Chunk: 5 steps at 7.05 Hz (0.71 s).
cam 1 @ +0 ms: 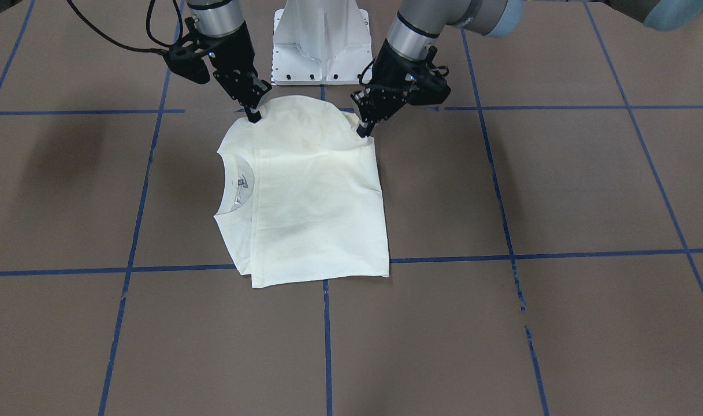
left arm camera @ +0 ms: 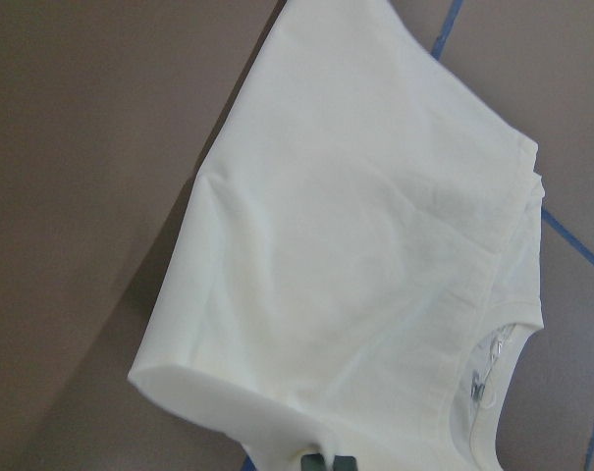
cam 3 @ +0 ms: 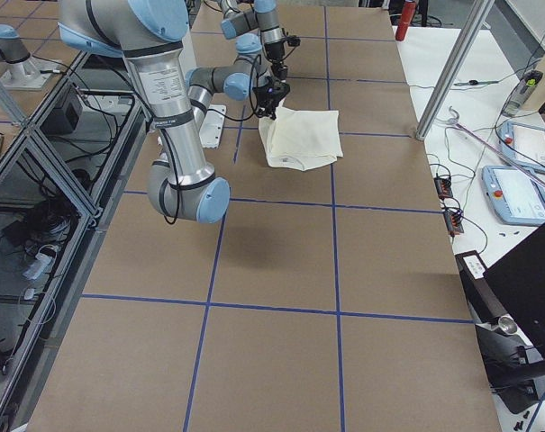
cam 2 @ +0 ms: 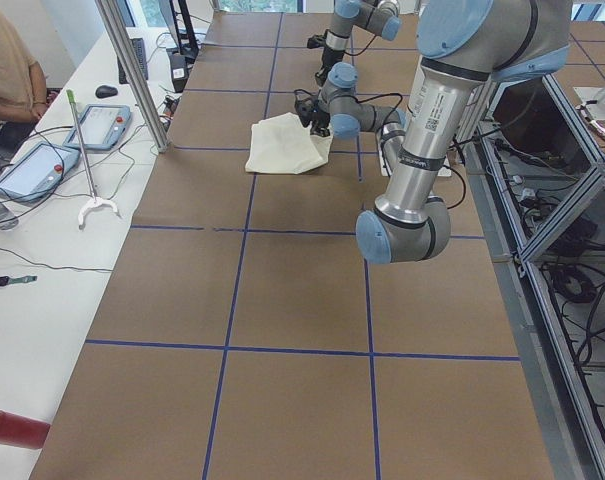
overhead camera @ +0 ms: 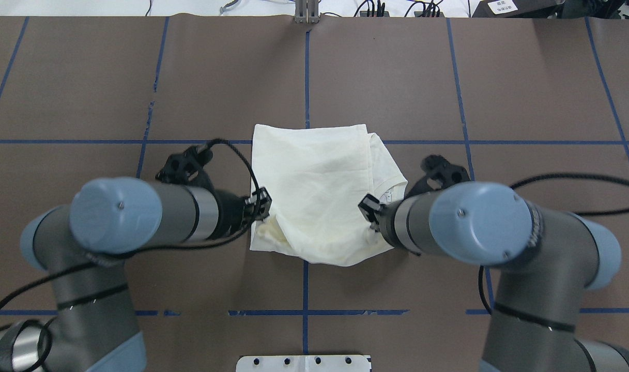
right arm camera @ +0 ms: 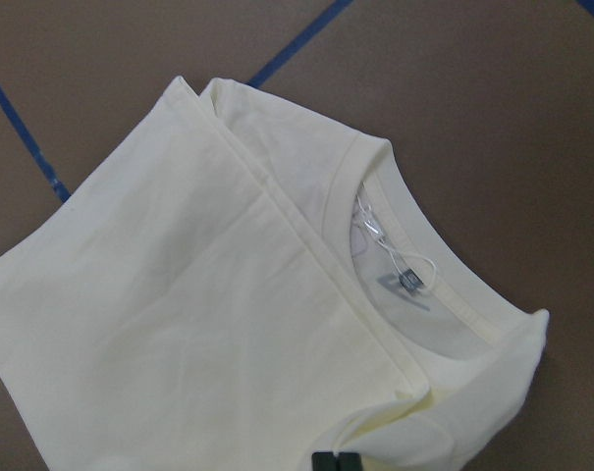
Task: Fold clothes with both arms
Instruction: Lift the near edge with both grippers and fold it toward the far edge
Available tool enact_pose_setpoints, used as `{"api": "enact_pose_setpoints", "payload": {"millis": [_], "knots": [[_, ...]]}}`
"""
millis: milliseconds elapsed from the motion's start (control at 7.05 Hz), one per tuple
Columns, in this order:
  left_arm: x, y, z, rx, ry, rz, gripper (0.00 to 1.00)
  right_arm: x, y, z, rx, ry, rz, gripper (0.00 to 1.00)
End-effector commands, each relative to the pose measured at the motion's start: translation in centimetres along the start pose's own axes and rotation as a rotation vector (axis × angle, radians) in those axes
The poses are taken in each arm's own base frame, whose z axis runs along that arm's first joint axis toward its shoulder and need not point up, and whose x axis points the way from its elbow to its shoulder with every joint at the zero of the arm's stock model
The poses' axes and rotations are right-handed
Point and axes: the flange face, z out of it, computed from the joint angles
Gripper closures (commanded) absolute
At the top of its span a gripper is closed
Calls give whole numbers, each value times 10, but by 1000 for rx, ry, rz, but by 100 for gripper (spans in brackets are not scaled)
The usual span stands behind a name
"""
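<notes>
At the middle of the table (overhead camera: pixel 87 77), viewed from above. Left: the left gripper (overhead camera: pixel 261 202), jaws closed on the near left corner of the shirt (overhead camera: pixel 314 175), with that corner raised a little. Centre: the shirt, a compact cream panel with its plain side up, lies over a crossing of blue tape lines (overhead camera: pixel 306 77). Right: the right gripper (overhead camera: pixel 370 209), jaws likewise pinched shut on the near right corner, just beside the collar (overhead camera: pixel 392 185).

The next fold probably goes best if both corners rise together at equal height. The edge between them should stay taut, travel away from the robot, and land square on the far edge without dragging the lower layers.

The collar opens toward the robot's right. The panel's longer side appears to run from near to far, though only slightly.
</notes>
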Motion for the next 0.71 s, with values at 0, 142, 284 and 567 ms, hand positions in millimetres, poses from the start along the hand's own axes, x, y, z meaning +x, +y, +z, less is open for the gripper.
{"api": "enact_pose_setpoints", "payload": {"millis": [0, 142, 284, 567], "knots": [[29, -75, 47, 87, -45, 56, 100, -49, -68, 54, 37, 18, 25, 100], [23, -98, 72, 104, -31, 59, 100, -69, -92, 80, 32, 8, 23, 100], [20, -115, 101, 114, -23, 65, 100, -96, -112, 108, 44, 23, 13, 100], [22, -134, 131, 131, -23, 83, 100, -113, -144, 134, 23, 22, 1, 100]]}}
